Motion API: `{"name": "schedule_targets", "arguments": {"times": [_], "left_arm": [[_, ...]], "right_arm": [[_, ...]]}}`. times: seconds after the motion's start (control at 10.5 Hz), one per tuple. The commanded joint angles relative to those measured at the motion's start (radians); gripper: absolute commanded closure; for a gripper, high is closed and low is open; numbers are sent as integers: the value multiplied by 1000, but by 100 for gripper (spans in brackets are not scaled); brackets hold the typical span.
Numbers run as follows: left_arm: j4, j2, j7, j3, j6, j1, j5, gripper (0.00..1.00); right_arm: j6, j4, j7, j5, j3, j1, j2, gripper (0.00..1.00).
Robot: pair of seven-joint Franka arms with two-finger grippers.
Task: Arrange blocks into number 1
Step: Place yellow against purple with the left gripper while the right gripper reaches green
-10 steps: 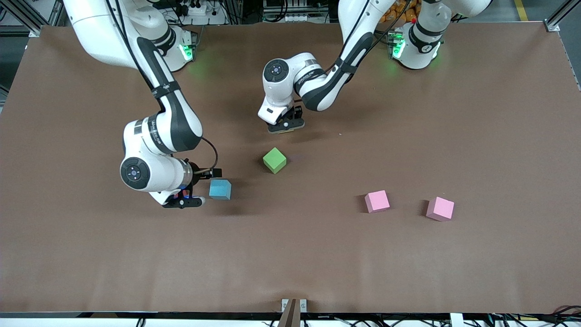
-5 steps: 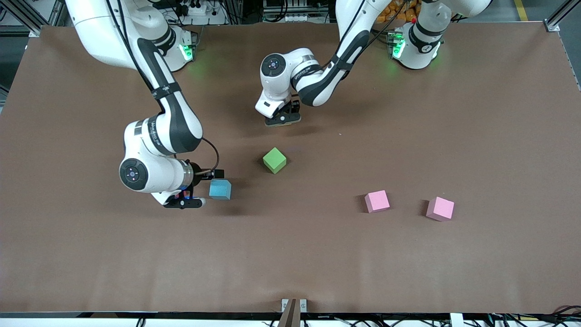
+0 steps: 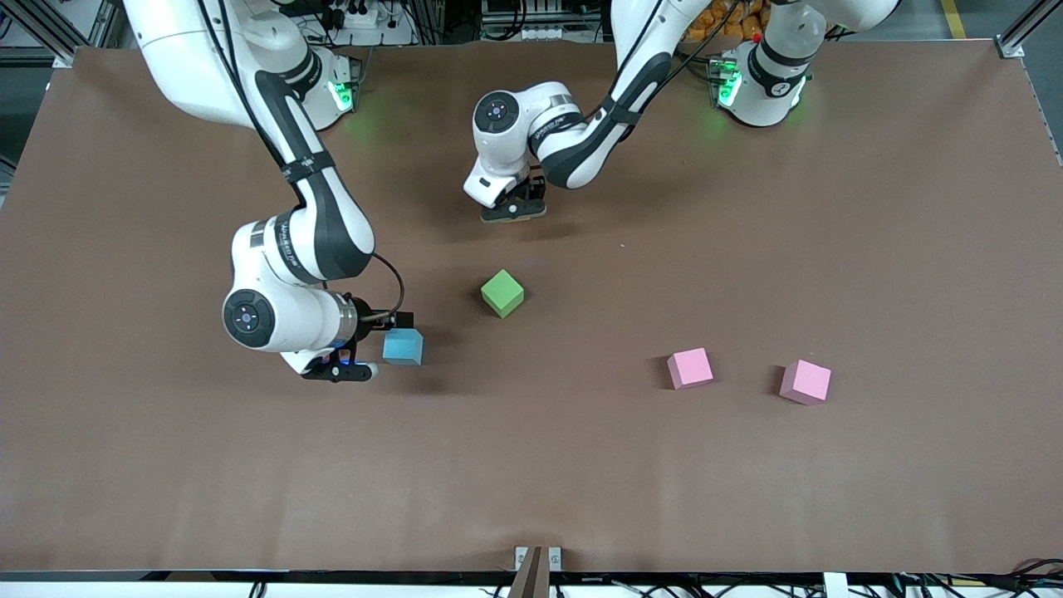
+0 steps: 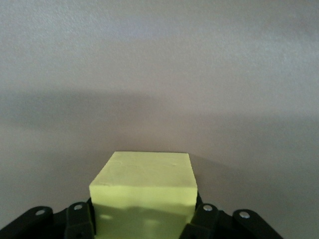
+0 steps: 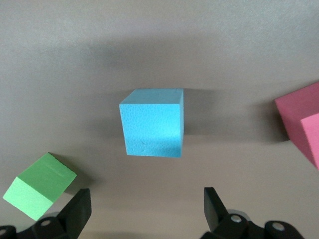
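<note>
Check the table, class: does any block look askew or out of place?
The green block sits turned corner-on to the table edges, unlike the light blue block. The blocks lie scattered; no figure 1 shows yet. Nothing looks damaged.

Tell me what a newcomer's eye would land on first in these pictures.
The right gripper hangs well above the table with fingers spread, the light blue block just in front of them. The left gripper, over the table nearer the robots' bases, has a yellow block between its fingers. A green block sits mid-table; two pink blocks lie toward the left arm's end.

Even overhead light, soft shadows beside blocks, sharp focus throughout.
</note>
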Motion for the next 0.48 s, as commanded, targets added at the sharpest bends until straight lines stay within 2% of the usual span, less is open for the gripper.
{"name": "schedule_targets", "arguments": {"times": [0.0, 0.19, 0.38], "left_arm": [[-11, -28, -21, -1, 3, 12, 26, 0], [0, -91, -19, 12, -46, 72, 28, 0], [17, -135, -12, 30, -107, 205, 45, 0]], "right_arm": [[14, 14, 31, 19, -16, 21, 23, 0], [14, 10, 31, 21, -28, 24, 24, 0], [12, 10, 33, 31, -30, 24, 23, 0]]}}
